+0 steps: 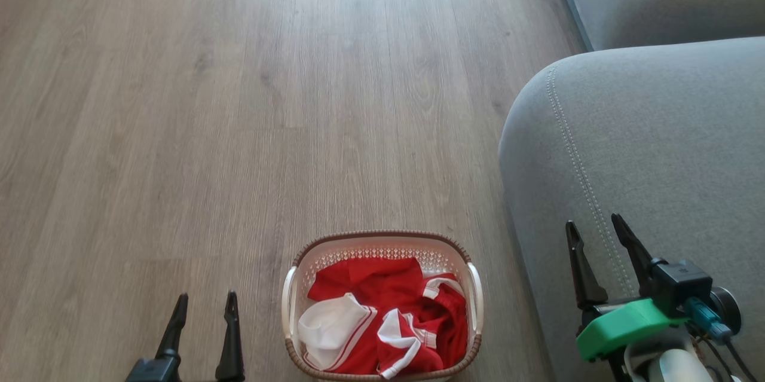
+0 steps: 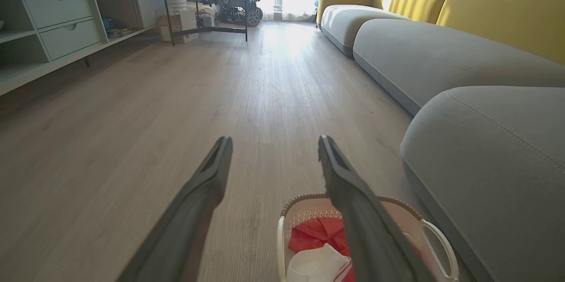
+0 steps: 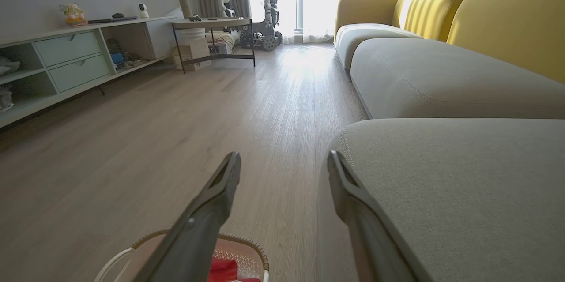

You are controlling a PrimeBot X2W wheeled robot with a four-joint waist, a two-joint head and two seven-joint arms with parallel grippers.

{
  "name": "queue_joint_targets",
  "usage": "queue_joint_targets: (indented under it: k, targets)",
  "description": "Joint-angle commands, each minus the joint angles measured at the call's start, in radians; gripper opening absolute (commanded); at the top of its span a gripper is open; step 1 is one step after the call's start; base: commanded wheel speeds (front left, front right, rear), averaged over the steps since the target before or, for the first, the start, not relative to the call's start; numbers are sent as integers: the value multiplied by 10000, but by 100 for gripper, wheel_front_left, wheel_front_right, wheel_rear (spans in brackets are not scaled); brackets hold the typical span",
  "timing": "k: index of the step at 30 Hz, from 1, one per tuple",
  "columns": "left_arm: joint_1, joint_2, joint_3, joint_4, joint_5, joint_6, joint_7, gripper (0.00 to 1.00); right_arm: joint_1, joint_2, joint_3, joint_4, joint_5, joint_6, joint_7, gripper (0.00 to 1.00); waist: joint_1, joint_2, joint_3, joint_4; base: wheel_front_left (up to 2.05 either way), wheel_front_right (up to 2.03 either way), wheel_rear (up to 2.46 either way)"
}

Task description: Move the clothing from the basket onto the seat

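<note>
Red clothing lay crumpled in the basket, handles at left and right, beside the seat. Left gripper and right gripper gaped wide; both empty.

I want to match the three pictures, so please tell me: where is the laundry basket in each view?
Head view: basket at the bottom centre.
Left wrist view: basket at the bottom edge, right of centre, partly behind a finger of the left gripper.
Right wrist view: basket at the bottom edge, left of centre, partly behind a finger of the right gripper.
Shared landmark: the grey seat, right of the basket every time.
</note>
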State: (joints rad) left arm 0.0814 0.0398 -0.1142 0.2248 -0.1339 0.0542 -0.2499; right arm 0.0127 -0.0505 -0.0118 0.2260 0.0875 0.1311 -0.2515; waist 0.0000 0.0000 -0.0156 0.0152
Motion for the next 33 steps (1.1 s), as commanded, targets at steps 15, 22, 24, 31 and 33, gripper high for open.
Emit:
queue_joint_targets:
  k: [15,22,24,31,33]
  targets:
    - [-1787,177,-472,934,465,-526,-118,100,-1019,3,-487,-1068,-291,-4,-103,100,0,0,1501,-22,0,0,0]
    - [-3396,152,-1013,2403,607,-817,-118,100,-1921,3,-772,-1647,-426,-4,-103,100,0,0,2969,-315,0,0,0]
    - [-3891,143,-1196,2909,663,-874,-118,100,-2235,3,-799,-1815,-420,-4,-103,100,0,0,3457,-434,0,0,0]
    - [-5654,120,-1846,4601,838,-1072,-118,100,-3289,3,-890,-2487,-364,-4,-103,100,0,0,5123,-837,0,0,0]
    - [-6132,116,-2038,5089,888,-1126,-118,100,-3558,3,-866,-2689,-337,-4,-103,100,0,0,5586,-971,0,0,0]
